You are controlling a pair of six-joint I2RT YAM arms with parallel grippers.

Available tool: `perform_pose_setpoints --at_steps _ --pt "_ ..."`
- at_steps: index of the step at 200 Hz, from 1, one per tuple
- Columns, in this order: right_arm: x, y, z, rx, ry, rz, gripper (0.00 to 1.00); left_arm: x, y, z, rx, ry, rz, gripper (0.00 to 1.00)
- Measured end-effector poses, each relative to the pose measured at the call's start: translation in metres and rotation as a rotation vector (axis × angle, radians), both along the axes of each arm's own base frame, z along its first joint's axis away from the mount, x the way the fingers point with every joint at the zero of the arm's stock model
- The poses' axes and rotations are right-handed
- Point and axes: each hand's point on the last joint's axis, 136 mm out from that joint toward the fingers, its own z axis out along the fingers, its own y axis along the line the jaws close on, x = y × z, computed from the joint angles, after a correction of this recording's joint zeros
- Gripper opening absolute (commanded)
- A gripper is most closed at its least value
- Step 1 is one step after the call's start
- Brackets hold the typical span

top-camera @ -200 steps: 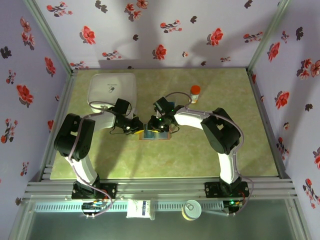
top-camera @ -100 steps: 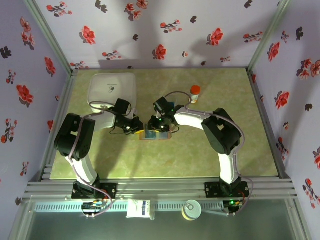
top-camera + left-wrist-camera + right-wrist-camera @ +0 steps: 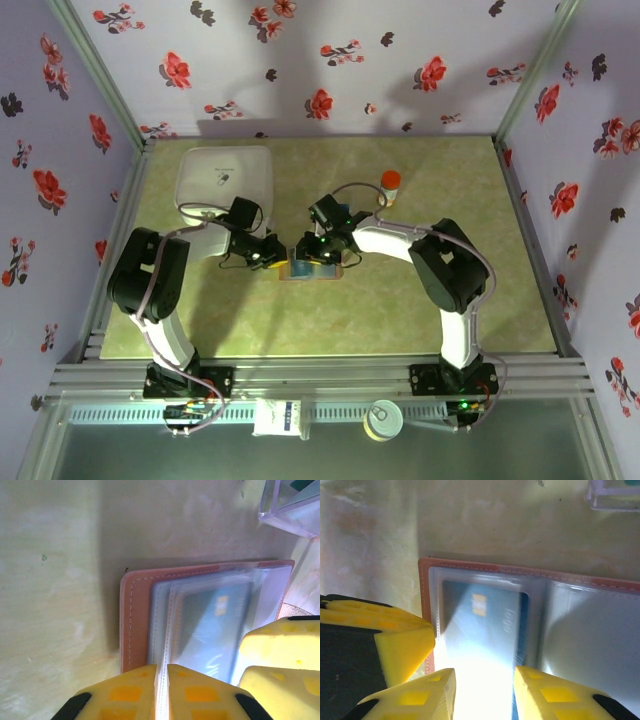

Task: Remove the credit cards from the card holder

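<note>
1. A white square container (image 3: 225, 185) is seen at the far left of the table (image 3: 520, 250).
2. The left gripper (image 3: 162, 672) is closed, its jaws pinched on the edge of a clear inner sleeve of the card holder (image 3: 136, 615).
3. The card holder is laid open and flat near the table's middle, between the two grippers.
4. A teal credit card (image 3: 210, 622) is lodged in the sleeve.
5. The right gripper (image 3: 484, 690) is set with its fingers apart on either side of that card's near end; because of glare, it cannot be told whether the card is gripped.
6. A clear tray (image 3: 292, 505) is placed just beyond the holder, and an orange-capped bottle (image 3: 390, 181) stands further right.
</note>
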Motion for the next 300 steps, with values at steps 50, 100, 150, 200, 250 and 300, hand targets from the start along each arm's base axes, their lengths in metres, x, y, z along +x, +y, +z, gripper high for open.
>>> perform_pose_setpoints --at_steps 50,100,150,200,250,300 --pt "0.0 0.0 -0.002 0.056 0.002 -0.015 0.35 0.002 -0.007 0.007 -0.003 -0.006 -0.015 0.16" --pt "0.003 0.004 0.002 0.094 0.001 -0.02 0.33 0.0 -0.006 -0.001 0.017 0.011 -0.021 0.14" --pt "0.004 0.001 -0.003 0.082 0.013 -0.025 0.32 0.001 -0.005 -0.001 0.027 0.006 -0.031 0.12" --pt "-0.001 -0.005 -0.01 0.048 0.03 -0.021 0.32 0.001 -0.005 -0.001 0.033 0.008 -0.033 0.12" --pt "-0.001 -0.011 -0.012 0.006 0.019 -0.016 0.32 0.001 -0.005 -0.002 0.035 0.008 -0.032 0.11" --pt "0.003 -0.016 0.002 0.0 -0.018 -0.027 0.32 0.003 -0.003 0.003 0.043 -0.009 -0.026 0.11"
